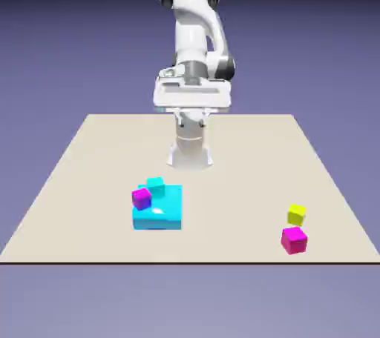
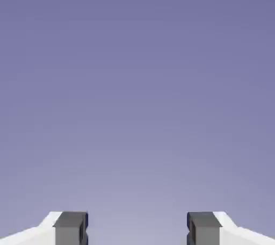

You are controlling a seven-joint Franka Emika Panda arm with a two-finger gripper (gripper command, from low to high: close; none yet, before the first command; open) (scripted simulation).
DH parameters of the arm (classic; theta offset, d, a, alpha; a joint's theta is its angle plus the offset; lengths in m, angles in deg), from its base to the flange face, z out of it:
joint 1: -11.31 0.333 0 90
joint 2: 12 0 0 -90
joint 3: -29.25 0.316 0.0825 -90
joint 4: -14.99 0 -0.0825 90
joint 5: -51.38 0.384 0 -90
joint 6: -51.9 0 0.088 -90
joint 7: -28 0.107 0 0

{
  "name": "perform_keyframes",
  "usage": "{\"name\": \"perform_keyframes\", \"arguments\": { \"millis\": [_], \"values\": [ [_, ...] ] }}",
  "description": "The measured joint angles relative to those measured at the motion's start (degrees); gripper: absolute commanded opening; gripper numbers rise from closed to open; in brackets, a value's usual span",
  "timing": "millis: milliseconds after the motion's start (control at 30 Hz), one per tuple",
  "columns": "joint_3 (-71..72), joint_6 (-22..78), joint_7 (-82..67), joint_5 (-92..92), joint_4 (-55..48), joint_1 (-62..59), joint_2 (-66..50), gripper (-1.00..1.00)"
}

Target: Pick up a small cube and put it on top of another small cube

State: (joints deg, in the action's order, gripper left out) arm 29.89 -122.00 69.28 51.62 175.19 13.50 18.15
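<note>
The small yellow-green cube (image 1: 297,214) rests on the table near the exterior view's right, just behind a small magenta cube (image 1: 294,240). A second magenta cube (image 1: 142,198) sits at the left corner of a large cyan block (image 1: 159,214). My gripper (image 1: 193,113) hangs high at the table's far side, well away from all the cubes. In the hand view the gripper (image 2: 137,229) is open, its two grey fingertips (image 2: 70,228) stand wide apart, and only the blue-violet backdrop shows between them.
A small cyan cube (image 1: 155,184) lies at the far edge of the large cyan block. The arm's white base (image 1: 190,153) stands on the beige table (image 1: 89,166) behind the block.
</note>
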Motion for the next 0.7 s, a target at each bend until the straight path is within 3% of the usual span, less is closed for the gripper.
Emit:
{"name": "perform_keyframes", "arguments": {
  "millis": [700],
  "values": [
    [11.24,1.83,-20.53,4.14,-13.9,26.07,-43.61,0.0]
  ]
}}
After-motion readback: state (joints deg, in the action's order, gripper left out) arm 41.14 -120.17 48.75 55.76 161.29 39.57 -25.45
